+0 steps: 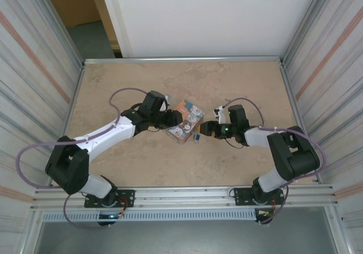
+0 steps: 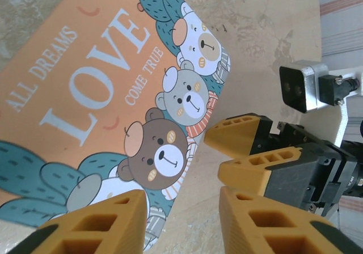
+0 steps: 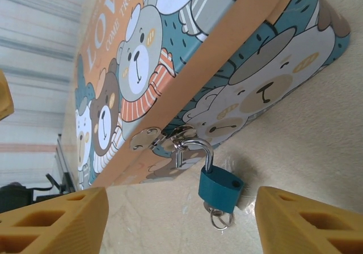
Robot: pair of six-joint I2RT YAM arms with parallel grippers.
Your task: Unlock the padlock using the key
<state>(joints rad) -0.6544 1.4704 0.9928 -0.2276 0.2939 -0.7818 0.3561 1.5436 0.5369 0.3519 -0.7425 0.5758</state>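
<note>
- We read the orange lid of the box [image 2: 85, 95] from the left wrist view: "ALL DREAMS", then "LOVE" in big pale letters, then "COME TRUE", beside a column of cartoon bears in scarves.
- From the right wrist view only "COME TRUE" and the start of "LOVE" are legible, at the top edge; more bears run along the box's side wall.
- The padlock [image 3: 221, 187] hangs at the box's front side, its silvery shackle passed through the metal hasp [image 3: 164, 138], its blue body resting on the table [image 1: 238, 84].
- A small silvery ring [image 3: 218, 217] sits at the padlock's underside — we cannot make out the key itself.
- The right gripper [image 3: 181, 211] stands wide, its yellow fingers [image 3: 57, 223] on either side of the padlock, touching nothing.
- The left gripper [image 2: 184, 225] is parted more narrowly over the box's left side — we see nothing clamped between its fingers [image 2: 108, 223].
- From above, the box lies mid-table between the two grippers.
</note>
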